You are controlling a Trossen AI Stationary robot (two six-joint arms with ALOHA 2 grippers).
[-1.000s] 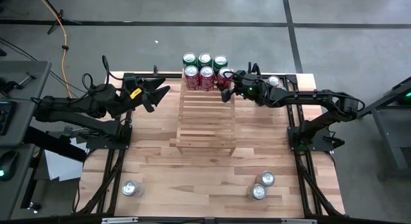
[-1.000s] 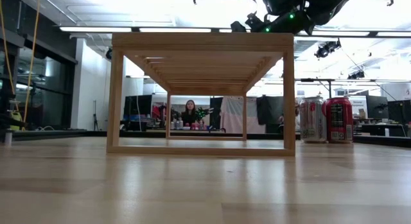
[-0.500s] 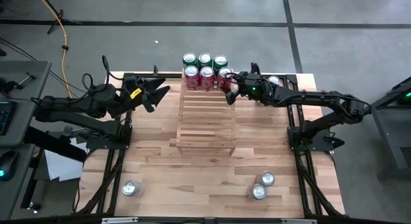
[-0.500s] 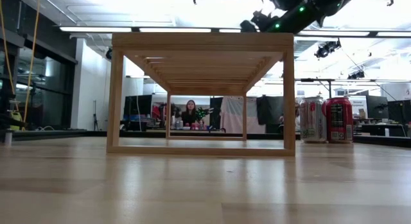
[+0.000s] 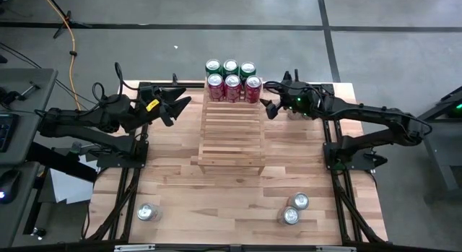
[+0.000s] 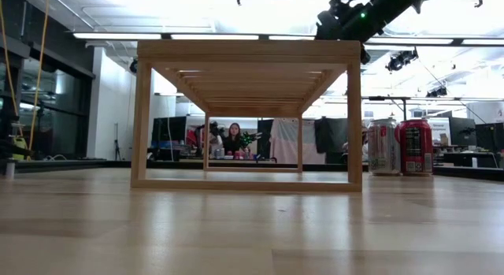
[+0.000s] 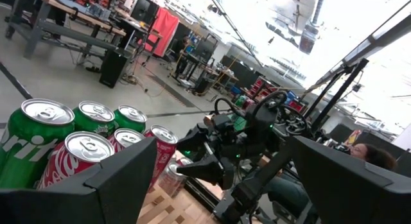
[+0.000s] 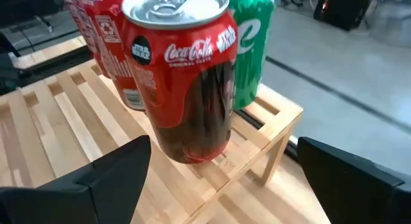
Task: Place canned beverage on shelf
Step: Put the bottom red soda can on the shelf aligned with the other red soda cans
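From above we see the shelf (image 5: 231, 135) in the middle of the wooden table (image 5: 180, 187), with six cans at its far end: three green cans (image 5: 230, 66) behind, three red cans (image 5: 232, 84) in front. The right gripper (image 5: 270, 107) hovers just beside the shelf's far right corner, jaws wide and empty, the nearest red can (image 5: 253, 84) standing clear of it. The left gripper (image 5: 175, 105) waits off the shelf's far left corner, also spread wide and holding nothing. Three loose cans (image 5: 294, 209) sit on the near side of the table. Down at table level, we get the shelf (image 6: 248, 50) side-on, two cans (image 6: 402, 147) on the tabletop to its right, and a dark arm (image 6: 358, 13) overhead; a person sits in the room beyond. On the left wrist camera, we see the can cluster (image 7: 77, 140) and the other arm's gripper (image 7: 212, 166) past it, though its fingers are hard to make out. On the right wrist camera, the red can (image 8: 183, 70) stands upright on the slats (image 8: 77, 140), untouched between the parted fingers (image 8: 96, 179).
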